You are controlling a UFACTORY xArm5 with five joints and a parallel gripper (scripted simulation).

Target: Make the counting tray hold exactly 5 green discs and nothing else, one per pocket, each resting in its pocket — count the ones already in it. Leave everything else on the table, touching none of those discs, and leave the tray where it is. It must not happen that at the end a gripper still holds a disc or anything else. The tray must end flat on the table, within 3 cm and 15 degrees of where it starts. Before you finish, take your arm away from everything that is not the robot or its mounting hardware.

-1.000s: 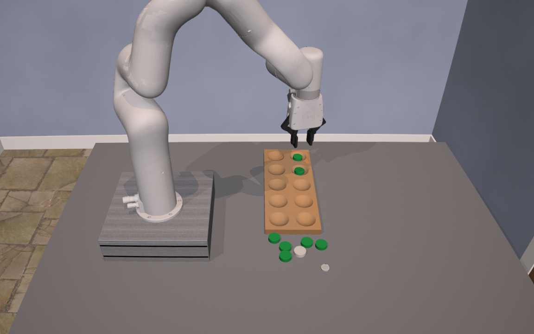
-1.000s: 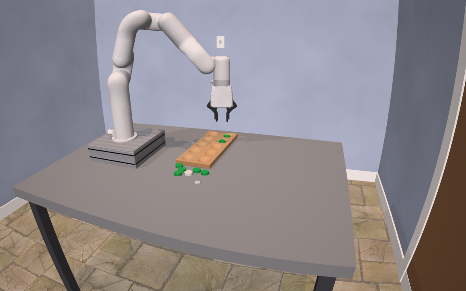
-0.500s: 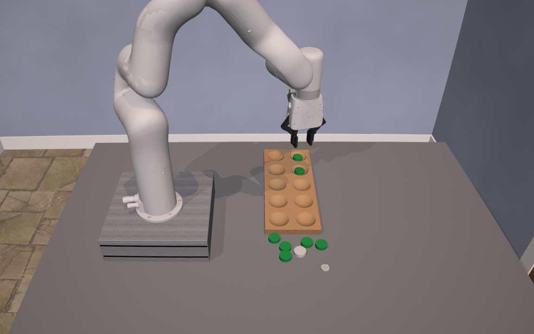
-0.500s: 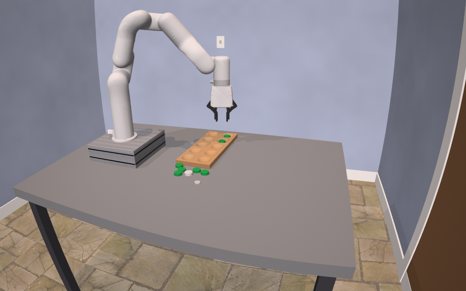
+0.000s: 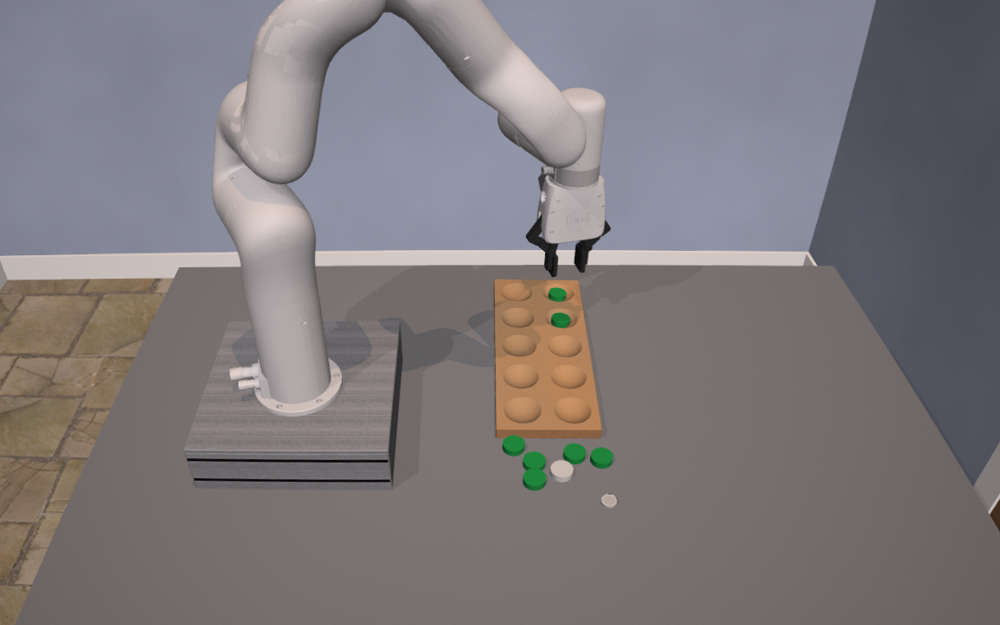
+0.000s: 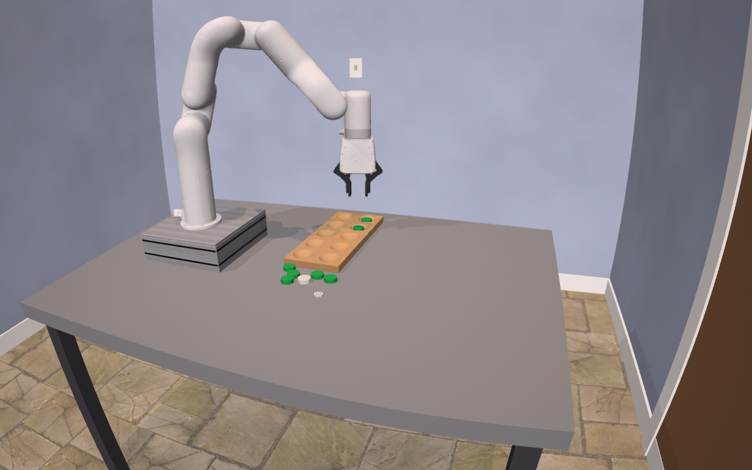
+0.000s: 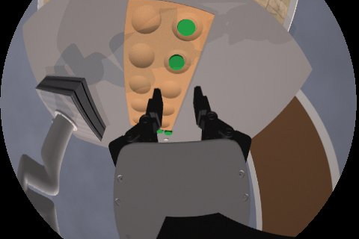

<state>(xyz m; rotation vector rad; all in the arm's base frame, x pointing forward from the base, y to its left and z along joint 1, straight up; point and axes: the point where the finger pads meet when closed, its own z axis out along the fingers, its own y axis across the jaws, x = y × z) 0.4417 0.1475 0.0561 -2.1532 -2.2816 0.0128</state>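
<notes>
The wooden counting tray lies flat on the table with two rows of round pockets. One green disc rests in the far right pocket. A second green disc rests in the pocket just in front of it. The other pockets are empty. My gripper hangs well above the tray's far end, half open and empty. Several loose green discs lie on the table by the tray's near end.
A white disc lies among the loose green ones. A smaller white disc lies a little nearer and to the right. The arm's grey base block stands left of the tray.
</notes>
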